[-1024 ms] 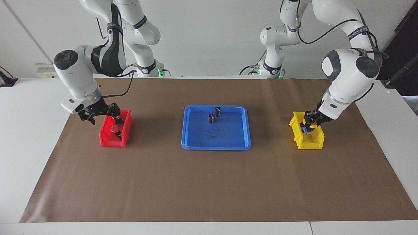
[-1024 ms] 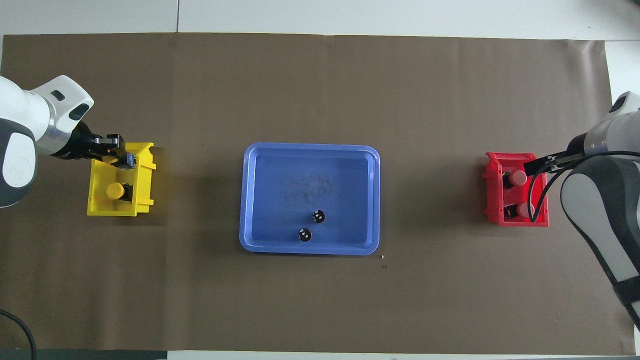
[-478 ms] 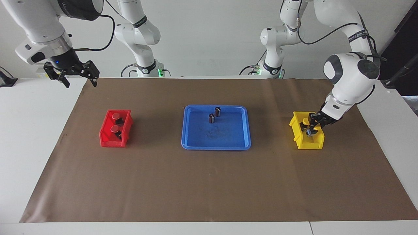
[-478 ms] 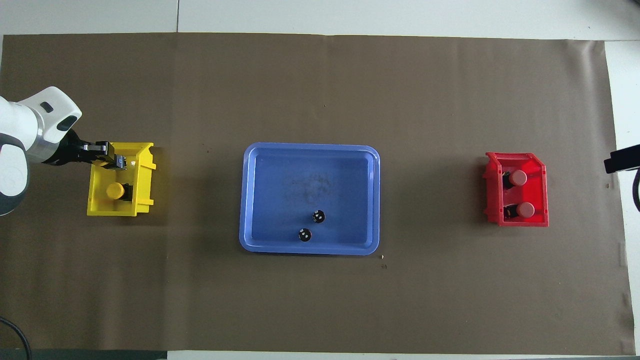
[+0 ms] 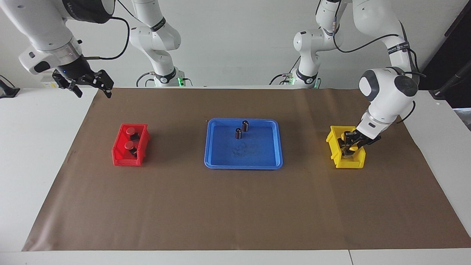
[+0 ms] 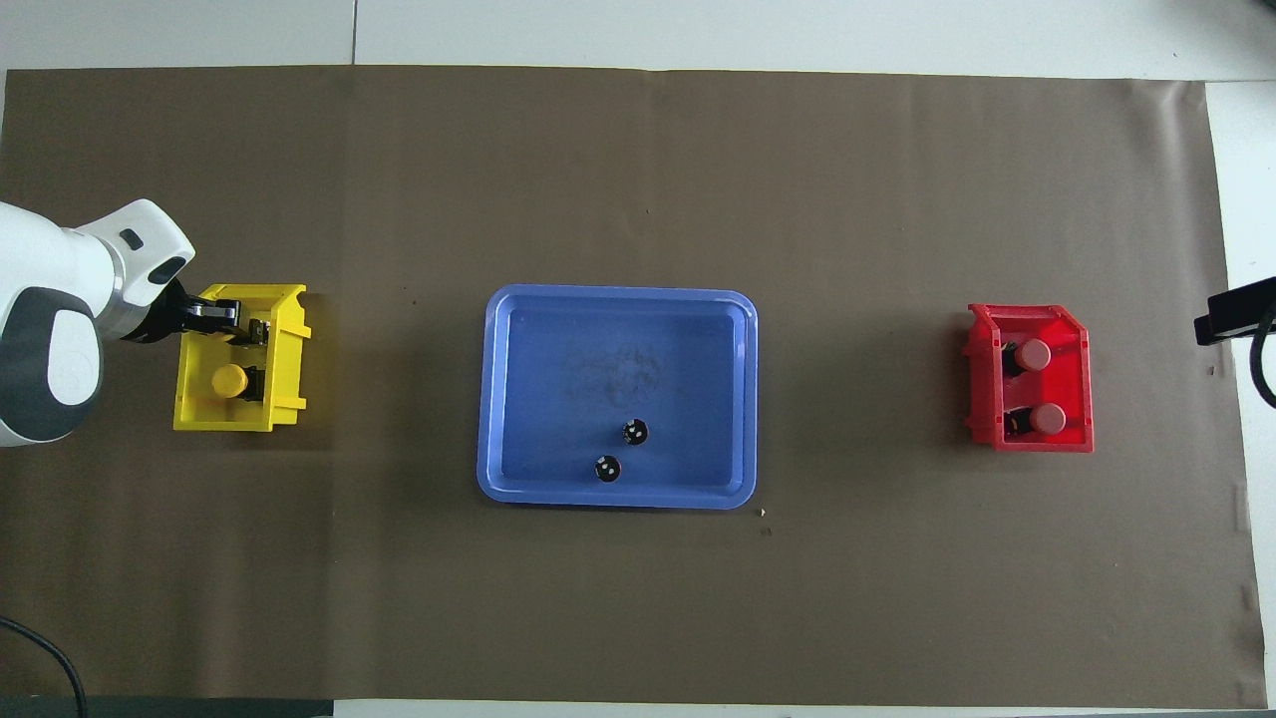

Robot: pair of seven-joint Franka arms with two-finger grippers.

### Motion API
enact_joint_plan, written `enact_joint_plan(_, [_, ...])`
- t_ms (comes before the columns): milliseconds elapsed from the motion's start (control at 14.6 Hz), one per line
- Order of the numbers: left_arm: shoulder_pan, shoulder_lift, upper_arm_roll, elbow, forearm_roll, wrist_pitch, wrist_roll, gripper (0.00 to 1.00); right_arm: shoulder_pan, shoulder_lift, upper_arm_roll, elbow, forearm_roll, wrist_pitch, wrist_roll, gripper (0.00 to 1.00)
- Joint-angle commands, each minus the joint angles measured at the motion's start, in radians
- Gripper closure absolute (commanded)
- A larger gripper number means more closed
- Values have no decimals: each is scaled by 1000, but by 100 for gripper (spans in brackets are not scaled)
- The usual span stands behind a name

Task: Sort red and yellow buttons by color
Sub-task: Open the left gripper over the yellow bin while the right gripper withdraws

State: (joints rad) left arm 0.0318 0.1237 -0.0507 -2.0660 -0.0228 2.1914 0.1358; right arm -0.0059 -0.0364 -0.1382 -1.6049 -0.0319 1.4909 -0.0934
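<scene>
Sorting status, two-arm station; nearly complete by the look of it.

Red plastic bin (image 5: 129, 145), toward the right arm's end of the table: holds both round red-capped push-buttons on blocky black bases, one (image 5: 130, 131) nearer the robots, one (image 5: 128, 145) farther from them; red lot judged finished.

Yellow plastic bin (image 5: 335, 150), toward the left arm's end: one round yellow-capped push-button (image 6: 230, 380) lies in its half nearer the robots, free of any tool; a second yellow-capped button (image 5: 352, 145) shows at the left gripper, low within the bin's farther half; whether it already rests on the bin floor cannot be told.

Left gripper (image 5: 349, 144): down inside the yellow bin, around or against that second yellow button; whether its hold is closed or let go cannot be told.

Right gripper (image 5: 87, 83): raised over the table's edge at its own end, well apart from the red bin; fingers spread, grasping nothing; this arm waits.

Blue rectangular plastic tray (image 5: 217, 162), mid-table between the bins: carries only two small dark cylinders with silvery tops (image 5: 241, 130), upright, in the part nearer the robots; no coloured button remains in it.

Outstanding, as judged: confirmed release of the last yellow button, then lifting the left gripper clear of the bin.
</scene>
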Motion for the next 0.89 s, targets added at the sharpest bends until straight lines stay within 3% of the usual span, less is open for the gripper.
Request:
enact_joint_plan(0, [2,16,-3,-19,1,54,22,96,82,3,-87,6,18,-27,11,0])
enact_joint_plan(68, [2,19,-3,-20,1,62,22,86,98,3,-106,6,18,-37,11,0])
enact_joint_plan(137, [7,19,-3,-16,1,57,24,65,103,3,-103,6,17,-43,12,0])
enact_joint_plan(205, [8,20,-3,-5,1,47,24,37,101,1,-97,8,17,-38,23,0])
enact_joint_plan(546, [10,11,-1,101,1,-108,24,28,87,-2,-80,3,18,-40,47,0])
enact_joint_plan(615, [10,8,-1,136,3,-160,24,23,87,-5,-75,2,20,-40,47,0])
enact_joint_plan(683, [8,7,-1,191,3,-233,25,6,87,-5,-69,0,21,-38,47,0])
enact_joint_plan(820, [-1,2,-3,292,21,-358,25,0,87,-5,-67,0,21,-38,47,0])
